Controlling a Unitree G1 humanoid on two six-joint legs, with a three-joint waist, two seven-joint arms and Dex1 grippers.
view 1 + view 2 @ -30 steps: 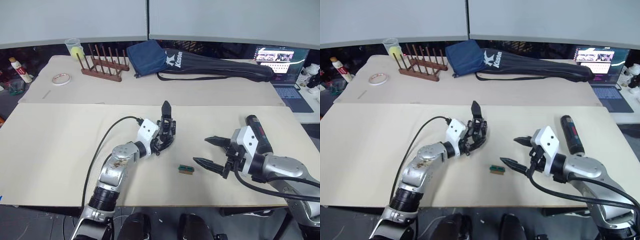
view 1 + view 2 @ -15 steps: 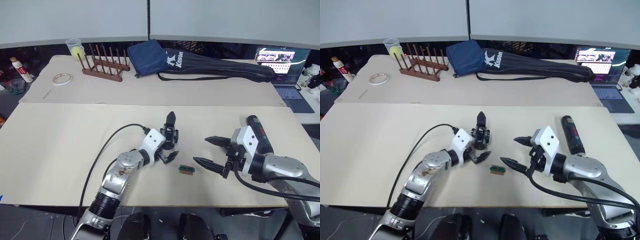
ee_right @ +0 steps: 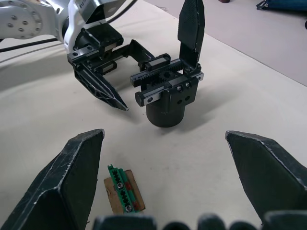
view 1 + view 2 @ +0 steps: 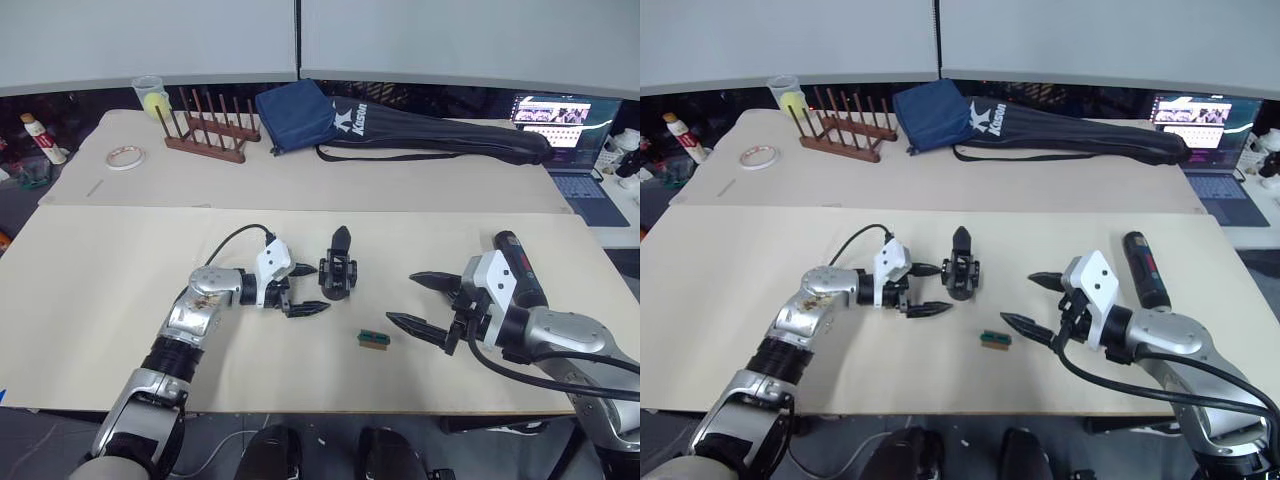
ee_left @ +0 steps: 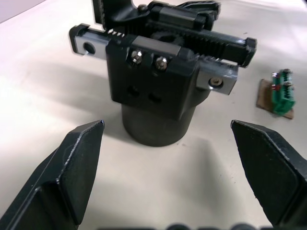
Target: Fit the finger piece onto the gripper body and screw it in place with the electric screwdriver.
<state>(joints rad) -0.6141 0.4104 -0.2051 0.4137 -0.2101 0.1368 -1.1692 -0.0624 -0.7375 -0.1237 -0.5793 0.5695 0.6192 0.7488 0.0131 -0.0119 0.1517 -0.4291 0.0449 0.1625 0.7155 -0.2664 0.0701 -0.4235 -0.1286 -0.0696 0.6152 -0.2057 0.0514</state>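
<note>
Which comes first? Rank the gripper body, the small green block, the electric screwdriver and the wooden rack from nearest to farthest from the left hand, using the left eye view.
From the left hand:
1. Gripper body, standing just to its right.
2. Small green block, farther right and toward the robot.
3. Wooden rack, at the back on the far table.
4. Electric screwdriver, far right, by the right arm.

Silver metal forearm segments w/ black joint rings, white gripper housings, left gripper (image 4: 300,290) & right gripper (image 4: 412,300) w/ tapered black fingers, black cables along arms
</note>
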